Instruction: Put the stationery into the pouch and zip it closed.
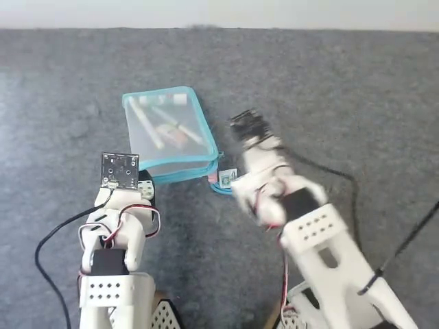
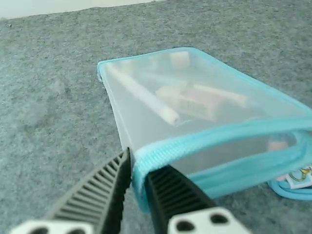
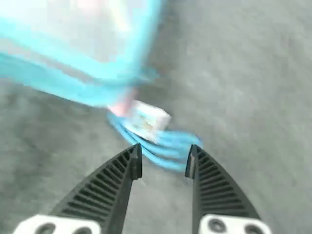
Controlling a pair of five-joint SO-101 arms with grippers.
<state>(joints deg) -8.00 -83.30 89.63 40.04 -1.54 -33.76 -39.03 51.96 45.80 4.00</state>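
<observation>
The translucent plastic pouch with a turquoise zip border [image 1: 168,133] lies flat on the grey felt table [image 1: 343,89], and the stationery [image 2: 187,100] — a white stick [image 2: 141,95] among other pieces — is inside it. The left gripper [image 2: 138,168] is clamped on the pouch's near turquoise corner. The right gripper [image 3: 164,156] has its jaws apart and holds nothing — just before them lie the blue cord loop [image 3: 161,148] and small white tag [image 3: 146,119] at the zip end.
</observation>
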